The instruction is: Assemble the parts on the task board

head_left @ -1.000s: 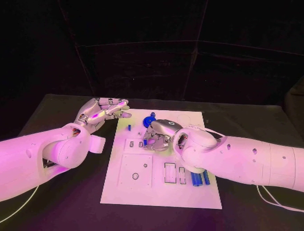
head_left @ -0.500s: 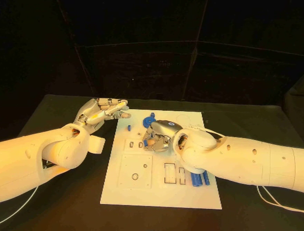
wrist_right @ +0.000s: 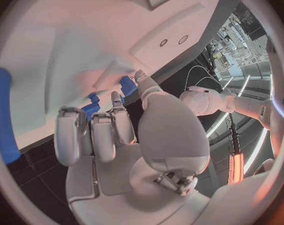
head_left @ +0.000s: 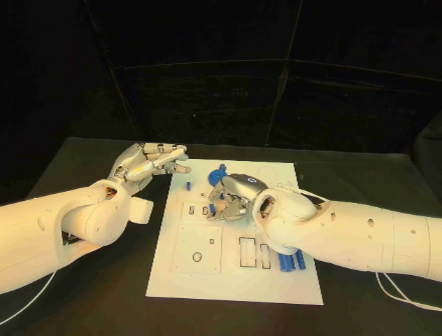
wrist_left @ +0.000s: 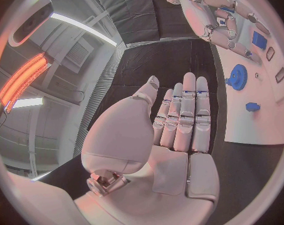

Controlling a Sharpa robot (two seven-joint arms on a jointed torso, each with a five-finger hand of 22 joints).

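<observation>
While the right hand [head_left: 231, 198] curls its fingers [wrist_right: 91, 135] down onto the board [head_left: 236, 280], whether they hold a part cannot be told. A blue gear [head_left: 217, 173] sits near the board's far edge, two blue bars [head_left: 291, 260] near its right edge. Left hand [head_left: 148, 162] hovers beside the board over the desk [head_left: 80, 294], fingers [wrist_left: 186, 120] straight, together, holding nothing.

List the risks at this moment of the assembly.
The right hand sits low over the task board, hiding some of it from the head view, so a misaligned part could go unseen. The blue gear lies close by and may get knocked. The blue rods beside the right forearm could be swept off.
</observation>
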